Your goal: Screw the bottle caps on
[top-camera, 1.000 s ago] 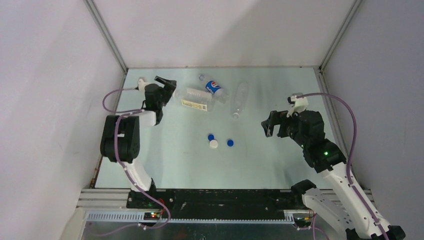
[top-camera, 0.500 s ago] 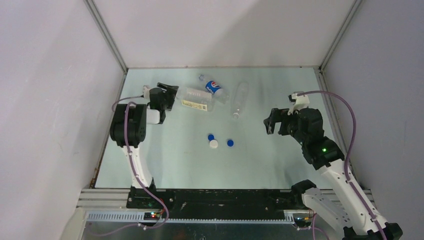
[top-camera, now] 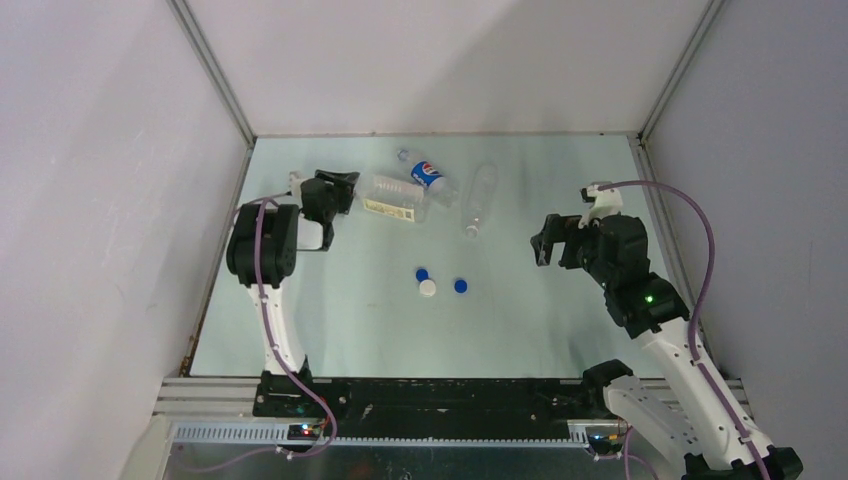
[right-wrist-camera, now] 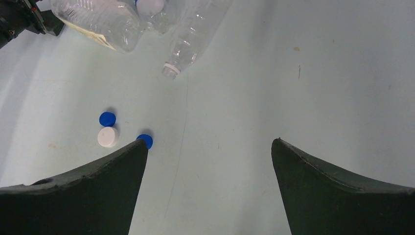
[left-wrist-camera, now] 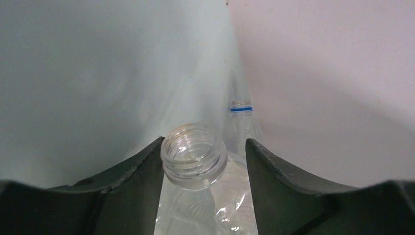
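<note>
Three clear bottles lie at the back of the table: a Pepsi-labelled one (top-camera: 428,175), a plain one (top-camera: 480,200) and one with a white/yellow label (top-camera: 392,198). My left gripper (top-camera: 345,190) is closing round the labelled bottle's shoulder; in the left wrist view its open threaded neck (left-wrist-camera: 194,154) sits between the fingers, against the left one. Two blue caps (top-camera: 422,273) (top-camera: 461,286) and a white cap (top-camera: 428,289) lie mid-table. My right gripper (top-camera: 540,245) hovers open to their right, with nothing between its fingers (right-wrist-camera: 209,142).
White enclosure walls stand close on the left, back and right. The Pepsi bottle's blue-ringed neck (left-wrist-camera: 241,110) lies just beyond the labelled bottle. In the right wrist view the caps (right-wrist-camera: 107,136) sit left of the left finger.
My left arm swung in over the labelled bottle's neck and its jaws narrowed round it. The right gripper drifted slightly right and back, still open.
</note>
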Available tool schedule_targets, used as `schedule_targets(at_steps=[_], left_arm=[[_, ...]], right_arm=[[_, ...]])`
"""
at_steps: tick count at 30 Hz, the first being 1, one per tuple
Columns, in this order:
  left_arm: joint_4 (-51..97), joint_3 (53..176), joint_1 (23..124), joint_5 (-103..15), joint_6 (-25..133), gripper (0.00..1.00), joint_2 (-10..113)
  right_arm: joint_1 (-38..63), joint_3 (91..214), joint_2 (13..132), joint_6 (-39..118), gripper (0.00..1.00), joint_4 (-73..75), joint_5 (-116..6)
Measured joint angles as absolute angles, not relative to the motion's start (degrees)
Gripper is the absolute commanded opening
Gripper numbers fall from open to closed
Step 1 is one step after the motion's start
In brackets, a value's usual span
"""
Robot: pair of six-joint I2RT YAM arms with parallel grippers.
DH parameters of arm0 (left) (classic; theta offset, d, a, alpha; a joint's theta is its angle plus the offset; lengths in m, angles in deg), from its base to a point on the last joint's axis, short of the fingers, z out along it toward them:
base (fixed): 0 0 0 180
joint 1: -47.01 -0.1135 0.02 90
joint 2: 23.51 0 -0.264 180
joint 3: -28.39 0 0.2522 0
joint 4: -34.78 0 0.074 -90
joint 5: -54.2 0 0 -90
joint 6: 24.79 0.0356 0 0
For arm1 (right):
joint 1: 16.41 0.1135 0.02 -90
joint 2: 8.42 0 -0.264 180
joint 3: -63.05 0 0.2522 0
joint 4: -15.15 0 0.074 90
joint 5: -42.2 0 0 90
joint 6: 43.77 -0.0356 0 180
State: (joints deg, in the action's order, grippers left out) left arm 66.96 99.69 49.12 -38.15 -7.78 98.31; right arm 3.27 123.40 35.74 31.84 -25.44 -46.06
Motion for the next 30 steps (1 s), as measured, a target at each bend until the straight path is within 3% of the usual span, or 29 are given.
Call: schedule_targets(at_steps=[10,12,23,30], left_arm=[[71.17,96.76,48.56,-39.09,-6.77,0.17,95.60],[70.19,95.21,48.12,-39.28,-4.76,0.13,92.67],[57.89,89.64,48.75,-37.95,17.64,0.02,67.21],[46.32,86.58,59.37,-30.13,35.46,0.00,51.74]], right_arm=[[2.86,123.40,35.72,32.06,0.99,-25.44,-46.63],[2.86,123.40,35.65,32.12,0.99,-25.47,-47.33],[2.83,123.09,34.28,32.71,0.99,-25.49,-52.40],[2.86,121.74,34.85,33.26,0.99,-25.75,-56.84]])
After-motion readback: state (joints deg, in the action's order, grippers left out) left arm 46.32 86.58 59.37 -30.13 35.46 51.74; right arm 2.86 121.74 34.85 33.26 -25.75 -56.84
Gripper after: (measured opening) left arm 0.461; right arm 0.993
